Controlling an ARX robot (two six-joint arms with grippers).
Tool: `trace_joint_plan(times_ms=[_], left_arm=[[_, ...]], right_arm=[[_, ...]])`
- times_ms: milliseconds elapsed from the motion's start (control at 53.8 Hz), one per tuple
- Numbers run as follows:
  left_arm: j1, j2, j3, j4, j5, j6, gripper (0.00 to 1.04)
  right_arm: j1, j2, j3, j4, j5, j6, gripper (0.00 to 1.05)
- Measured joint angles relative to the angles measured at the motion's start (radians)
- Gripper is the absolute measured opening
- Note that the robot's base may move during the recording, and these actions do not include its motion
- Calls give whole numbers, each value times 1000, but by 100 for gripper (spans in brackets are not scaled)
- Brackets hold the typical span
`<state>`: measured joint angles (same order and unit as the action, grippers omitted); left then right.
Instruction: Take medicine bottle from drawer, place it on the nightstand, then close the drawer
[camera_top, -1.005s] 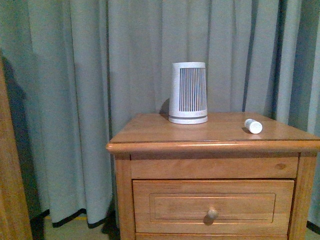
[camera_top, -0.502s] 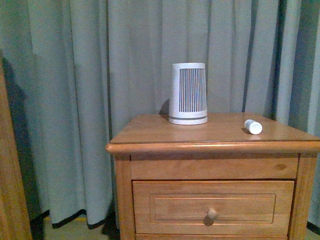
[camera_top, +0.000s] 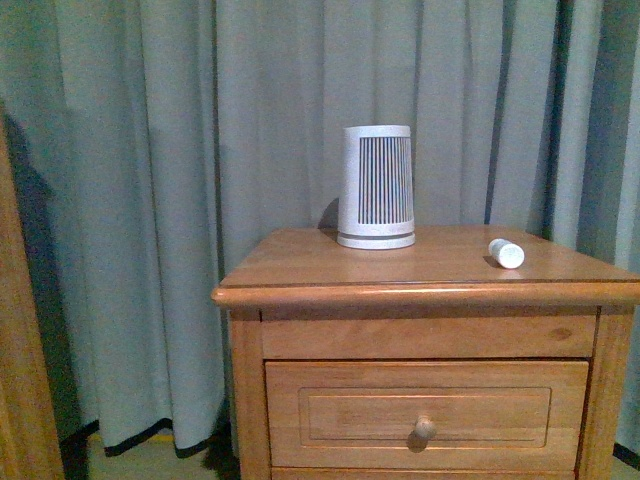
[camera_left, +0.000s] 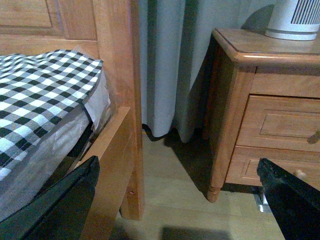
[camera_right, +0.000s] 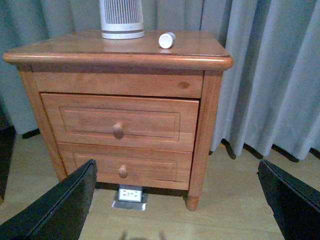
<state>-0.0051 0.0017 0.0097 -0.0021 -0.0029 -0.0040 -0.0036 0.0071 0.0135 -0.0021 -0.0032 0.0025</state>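
Note:
The small white medicine bottle (camera_top: 506, 253) (camera_right: 167, 40) lies on its side on the nightstand (camera_top: 420, 290) (camera_right: 120, 57) top, toward its right side. The top drawer (camera_top: 425, 415) (camera_right: 120, 124) is pushed in flush, its round knob facing out. My left gripper (camera_left: 175, 200) stands open over the floor between the bed frame and the nightstand (camera_left: 240, 90), with nothing between its fingers. The right gripper (camera_right: 175, 200) is open too, low in front of the nightstand, holding nothing. Neither arm shows in the front view.
A white tapered device with dark slats (camera_top: 377, 187) (camera_right: 121, 19) stands at the back of the top. Grey curtains (camera_top: 200, 200) hang behind. A wooden bed frame (camera_left: 117, 100) with checked bedding (camera_left: 40, 90) is left of the nightstand. A floor socket (camera_right: 131, 193) sits under it.

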Motion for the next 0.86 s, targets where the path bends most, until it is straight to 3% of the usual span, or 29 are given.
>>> trace_joint_plan(times_ms=[856], left_arm=[[0, 0, 0, 0, 0, 0, 98]], right_arm=[[0, 0, 0, 0, 0, 0, 98]])
